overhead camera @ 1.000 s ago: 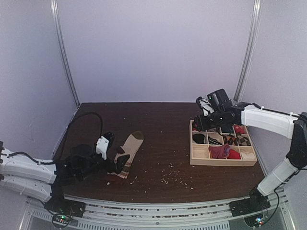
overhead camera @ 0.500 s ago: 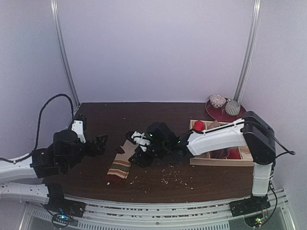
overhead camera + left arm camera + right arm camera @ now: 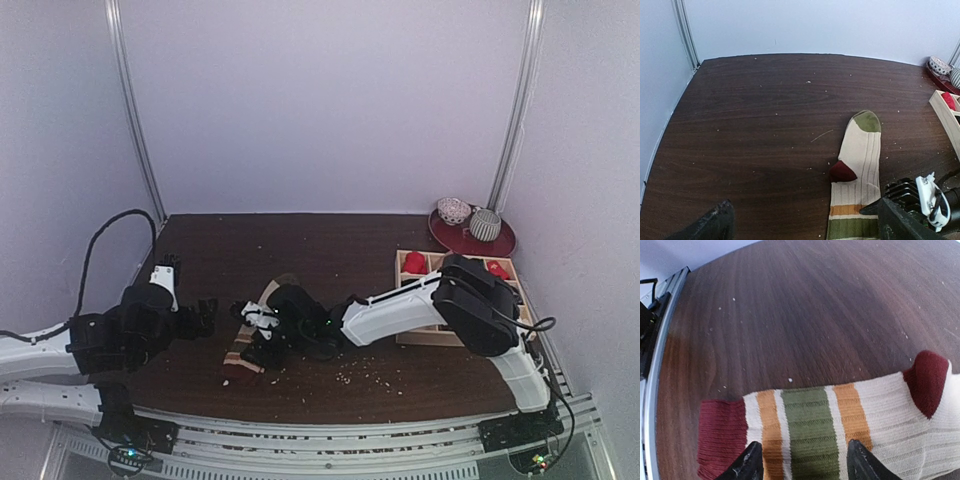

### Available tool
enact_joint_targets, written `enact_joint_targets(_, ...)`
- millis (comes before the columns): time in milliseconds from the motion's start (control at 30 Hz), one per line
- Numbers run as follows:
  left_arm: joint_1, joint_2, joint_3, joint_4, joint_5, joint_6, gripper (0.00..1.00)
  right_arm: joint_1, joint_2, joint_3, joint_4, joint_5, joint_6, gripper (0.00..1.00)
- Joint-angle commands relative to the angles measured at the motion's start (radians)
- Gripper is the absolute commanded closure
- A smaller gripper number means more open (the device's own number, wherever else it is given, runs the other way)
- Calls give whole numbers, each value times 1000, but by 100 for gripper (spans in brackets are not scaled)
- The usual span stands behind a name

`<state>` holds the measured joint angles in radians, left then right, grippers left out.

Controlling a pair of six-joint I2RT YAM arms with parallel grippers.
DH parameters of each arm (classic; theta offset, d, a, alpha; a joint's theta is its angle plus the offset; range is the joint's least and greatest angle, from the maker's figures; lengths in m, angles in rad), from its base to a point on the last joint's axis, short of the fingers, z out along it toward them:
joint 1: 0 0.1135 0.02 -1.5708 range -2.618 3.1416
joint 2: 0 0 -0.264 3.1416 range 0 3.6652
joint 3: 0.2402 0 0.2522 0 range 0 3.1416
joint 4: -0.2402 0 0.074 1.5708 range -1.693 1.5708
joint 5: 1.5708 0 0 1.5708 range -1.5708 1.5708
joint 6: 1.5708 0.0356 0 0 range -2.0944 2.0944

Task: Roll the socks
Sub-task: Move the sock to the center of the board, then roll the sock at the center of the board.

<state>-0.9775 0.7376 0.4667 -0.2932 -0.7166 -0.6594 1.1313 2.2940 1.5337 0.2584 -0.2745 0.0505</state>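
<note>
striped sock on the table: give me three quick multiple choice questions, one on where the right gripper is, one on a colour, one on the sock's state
1. Where is the right gripper?
A) over the wooden tray
B) over the striped cuff end of the sock
C) beside the red plate

2. What colour is the heel of the sock?
A) blue
B) white
C) dark red

3. What state is the sock in?
A) lying flat, unrolled
B) rolled into a ball
C) hanging from a gripper

Answers: 1 B, the right wrist view shows its fingers framing the stripes; 2 C, the heel patch is dark red; 3 A, its full length lies flat on the table.
</note>
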Motion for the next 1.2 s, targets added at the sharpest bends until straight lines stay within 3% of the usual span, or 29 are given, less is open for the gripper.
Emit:
enact_joint_targets(0,4,1,-19,39,16,15,2,6,10,5,-118,106,-46,43)
enact_joint_targets(200,3,4,-49,109,83,80,2,3,10,-30,-304,251,-73,43)
enact_joint_targets(367,3,43,-72,168,154,101,2,-19,-44,-170,-361,318,-2,45)
enact_joint_targets(667,3,130,-125,338,254,143,2,-22,-226,-445,-311,275,-108,49)
enact_joint_targets(933,3,257,-126,471,286,181,2,-18,-508,-598,-63,242,-186,45)
enact_joint_targets(1033,3,295,-119,497,301,200,2,0,-632,-672,48,146,-225,42)
enact_joint_targets(1167,3,307,-123,535,337,237,2,32,-662,-708,44,27,-301,42)
